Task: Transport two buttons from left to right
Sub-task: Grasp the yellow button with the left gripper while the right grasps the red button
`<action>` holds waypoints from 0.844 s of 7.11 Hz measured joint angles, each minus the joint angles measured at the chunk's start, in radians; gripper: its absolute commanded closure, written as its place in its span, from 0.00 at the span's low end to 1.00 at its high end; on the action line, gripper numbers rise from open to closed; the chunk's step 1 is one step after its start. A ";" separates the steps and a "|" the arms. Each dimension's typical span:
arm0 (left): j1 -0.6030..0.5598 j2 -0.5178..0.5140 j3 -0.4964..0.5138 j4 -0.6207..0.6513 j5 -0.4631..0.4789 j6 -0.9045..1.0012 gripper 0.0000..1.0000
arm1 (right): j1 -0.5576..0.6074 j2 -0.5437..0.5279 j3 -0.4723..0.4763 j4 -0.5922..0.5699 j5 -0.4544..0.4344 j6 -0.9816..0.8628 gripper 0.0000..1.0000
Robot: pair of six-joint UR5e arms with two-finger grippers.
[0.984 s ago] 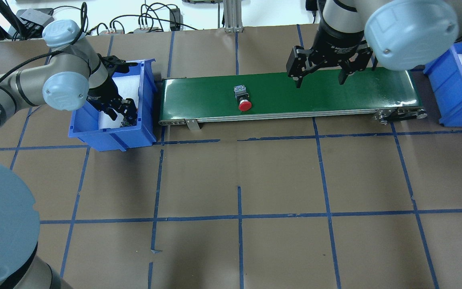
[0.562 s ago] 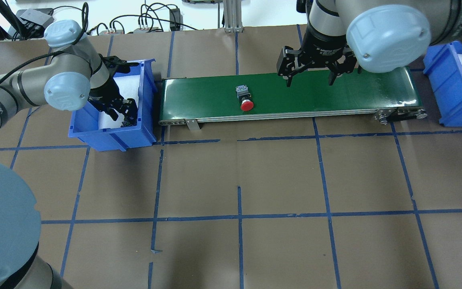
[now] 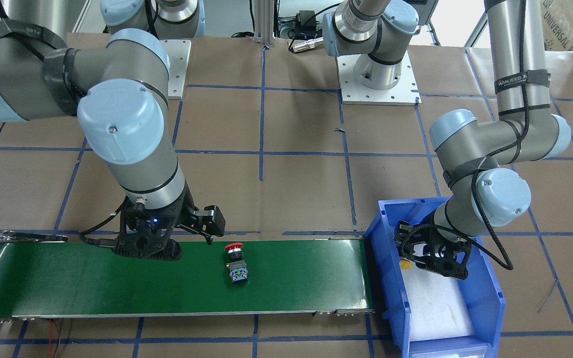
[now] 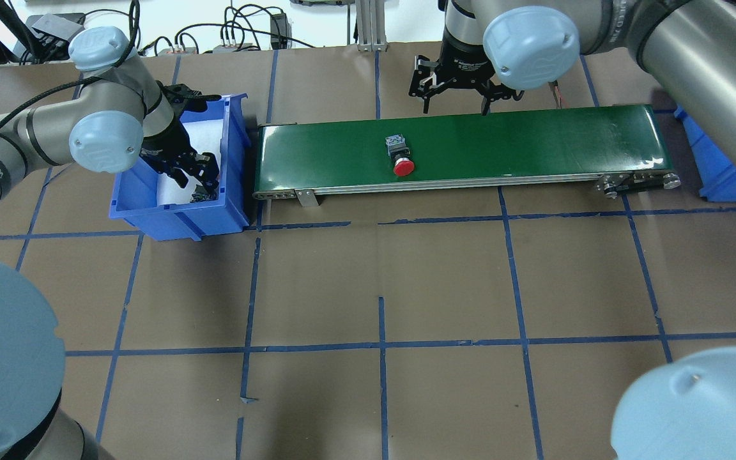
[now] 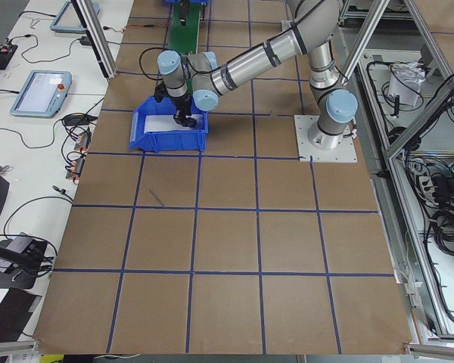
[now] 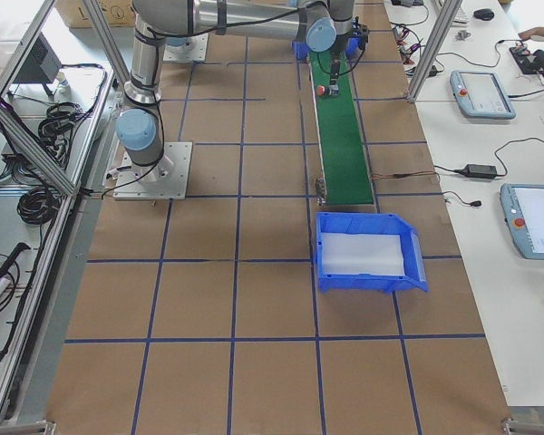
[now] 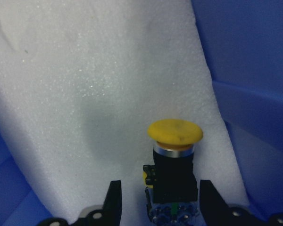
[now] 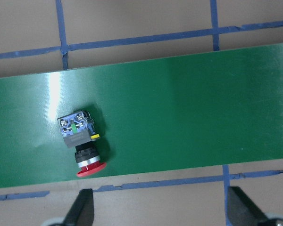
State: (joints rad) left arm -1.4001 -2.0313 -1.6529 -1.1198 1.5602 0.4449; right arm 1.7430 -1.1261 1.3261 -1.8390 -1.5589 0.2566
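Green conveyor belt (image 4: 534, 137) is stretching across the upper middle of the overhead view, on a brown-paper table (image 4: 444, 281) taped into blue squares. Blue bin (image 4: 176, 220) is sitting just beside its left end, white foam (image 7: 85, 94) lining it. Cables (image 4: 238, 25) are trailing along the top edge.

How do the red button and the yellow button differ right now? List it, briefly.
The red button lies on the green belt; the yellow button lies on white foam in the blue bin. The yellow button sits inside the open left gripper; the red button is clear of the open right gripper. Both have mushroom caps and black barrels.
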 measured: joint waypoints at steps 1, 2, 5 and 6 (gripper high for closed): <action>-0.001 -0.001 -0.001 0.000 0.000 -0.001 0.36 | 0.017 0.039 -0.026 -0.014 -0.004 0.003 0.00; -0.001 -0.003 -0.003 0.000 0.001 -0.002 0.36 | 0.034 0.068 -0.037 -0.038 -0.009 0.009 0.00; -0.002 -0.005 -0.007 0.000 0.002 -0.003 0.71 | 0.055 0.109 -0.032 -0.081 -0.012 0.023 0.01; -0.002 -0.006 -0.008 0.000 0.002 -0.004 0.78 | 0.055 0.122 -0.030 -0.088 -0.012 0.023 0.01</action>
State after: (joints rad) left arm -1.4021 -2.0368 -1.6604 -1.1195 1.5625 0.4408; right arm 1.7977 -1.0040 1.2961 -1.9271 -1.5709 0.2796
